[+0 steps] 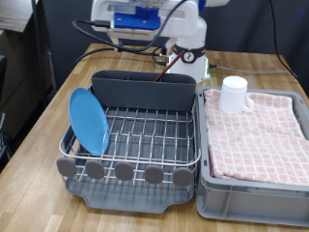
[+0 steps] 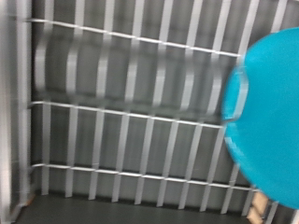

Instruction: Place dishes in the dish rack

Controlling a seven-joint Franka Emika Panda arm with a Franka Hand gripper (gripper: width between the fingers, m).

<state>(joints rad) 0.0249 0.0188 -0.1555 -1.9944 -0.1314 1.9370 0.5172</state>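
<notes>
The turquoise-blue plate [image 1: 90, 121] stands on edge in the wire dish rack [image 1: 145, 130], at the exterior view's left. It fills one side of the blurred wrist view [image 2: 266, 112], over the rack's wires [image 2: 121, 112]. The white mug [image 1: 235, 94] stands on the pink checked cloth in the grey bin. My gripper [image 1: 175, 62] hangs just behind the rack's tall grey caddy [image 1: 145, 89], and its fingers do not show clearly. A thin reddish-brown thing stands in the caddy; I cannot tell whether it is the wooden spoon. A small brown bit [image 2: 257, 212] shows at the wrist view's edge.
The grey bin [image 1: 253, 184] lined with pink checked cloth [image 1: 261, 135] stands at the exterior view's right of the rack. A row of round grey tabs [image 1: 126, 171] lines the rack's front. The robot base and cables are at the back of the wooden table [image 1: 39, 126].
</notes>
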